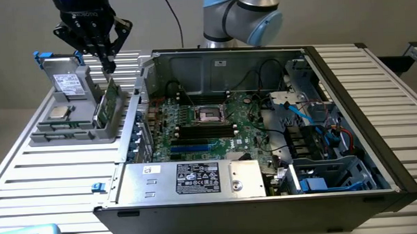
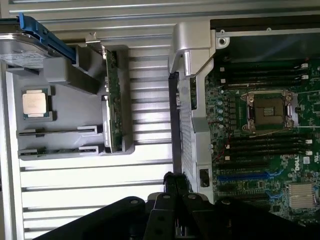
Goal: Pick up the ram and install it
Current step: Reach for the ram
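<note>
The ram (image 1: 111, 104) is a thin green stick standing on edge in the slot of a grey holder (image 1: 57, 137), along the holder's front edge. My gripper (image 1: 108, 62) hangs high over the table, away from the ram, fingers shut with nothing between them. The wrist view has the ram (image 2: 114, 105) in the grey holder (image 2: 65, 125), with my shut gripper (image 2: 175, 180) well apart from it over the slatted table. The motherboard's dark memory slots (image 1: 205, 131) (image 2: 265, 147) lie beside the processor socket (image 1: 210, 114).
The holder also carries a square silver processor chip (image 1: 59, 113) and a grey drive with a white label (image 1: 68, 83). The open computer case (image 1: 192, 57) lies on the slatted table (image 1: 51, 179), its metal wall close to the holder. A power supply (image 1: 190, 179) sits at the case's front.
</note>
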`<state>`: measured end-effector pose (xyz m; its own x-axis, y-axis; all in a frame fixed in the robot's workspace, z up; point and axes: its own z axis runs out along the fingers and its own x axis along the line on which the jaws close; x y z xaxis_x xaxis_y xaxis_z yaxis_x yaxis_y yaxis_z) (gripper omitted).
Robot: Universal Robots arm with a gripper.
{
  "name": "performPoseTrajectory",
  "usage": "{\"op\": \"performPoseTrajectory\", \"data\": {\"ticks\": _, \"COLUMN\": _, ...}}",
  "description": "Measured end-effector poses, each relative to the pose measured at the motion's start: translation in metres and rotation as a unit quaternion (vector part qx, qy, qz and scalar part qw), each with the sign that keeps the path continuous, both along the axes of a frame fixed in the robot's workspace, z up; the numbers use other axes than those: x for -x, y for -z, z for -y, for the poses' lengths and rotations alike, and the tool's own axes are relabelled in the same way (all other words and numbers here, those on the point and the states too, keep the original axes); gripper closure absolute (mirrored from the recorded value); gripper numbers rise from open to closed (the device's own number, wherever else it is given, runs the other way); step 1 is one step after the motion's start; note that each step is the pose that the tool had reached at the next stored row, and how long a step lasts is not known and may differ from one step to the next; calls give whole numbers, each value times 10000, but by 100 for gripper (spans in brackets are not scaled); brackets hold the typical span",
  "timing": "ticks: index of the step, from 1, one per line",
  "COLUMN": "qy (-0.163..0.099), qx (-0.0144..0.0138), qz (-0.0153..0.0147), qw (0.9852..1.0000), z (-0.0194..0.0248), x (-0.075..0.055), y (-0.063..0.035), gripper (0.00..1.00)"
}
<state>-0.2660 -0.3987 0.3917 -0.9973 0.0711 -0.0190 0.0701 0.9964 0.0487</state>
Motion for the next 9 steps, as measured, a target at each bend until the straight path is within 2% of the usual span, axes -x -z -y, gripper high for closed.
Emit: {"op": "performPoseTrajectory", "data": {"ticks": 9, "qy": 0, "qx": 0, "qz": 0, "qw": 10000, "z": -6, "x": 411, "y": 15, "gripper": 89}}
